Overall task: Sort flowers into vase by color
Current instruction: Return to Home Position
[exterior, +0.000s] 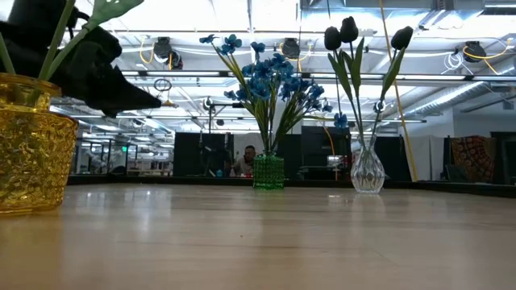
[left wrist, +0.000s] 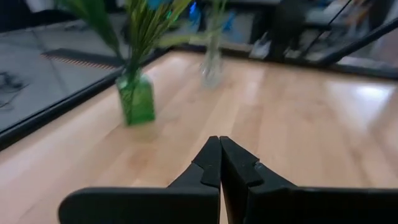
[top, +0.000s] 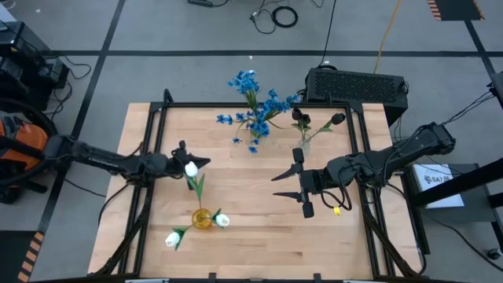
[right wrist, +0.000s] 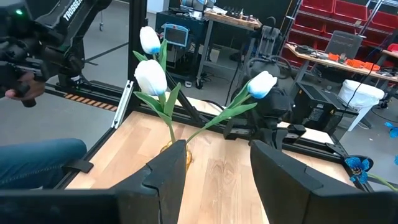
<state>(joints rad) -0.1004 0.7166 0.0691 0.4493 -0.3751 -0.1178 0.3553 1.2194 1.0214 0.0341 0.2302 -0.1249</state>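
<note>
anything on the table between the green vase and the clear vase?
Nothing. Low view shows bare tabletop between the green vase and the clear vase; left wrist view agrees.

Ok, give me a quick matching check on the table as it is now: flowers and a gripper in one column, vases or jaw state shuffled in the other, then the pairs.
Column one:
1. white artificial tulips
2. clustered bright blue blooms
3. dark near-black tulips
4. left gripper

Column two:
A. green glass vase
B. jaws shut, nothing held
C. yellow textured glass vase
D. clear glass vase

Pairs: 1-C, 2-A, 3-D, 4-B.

The right gripper hangs over the table's right half, jaws open.
</note>
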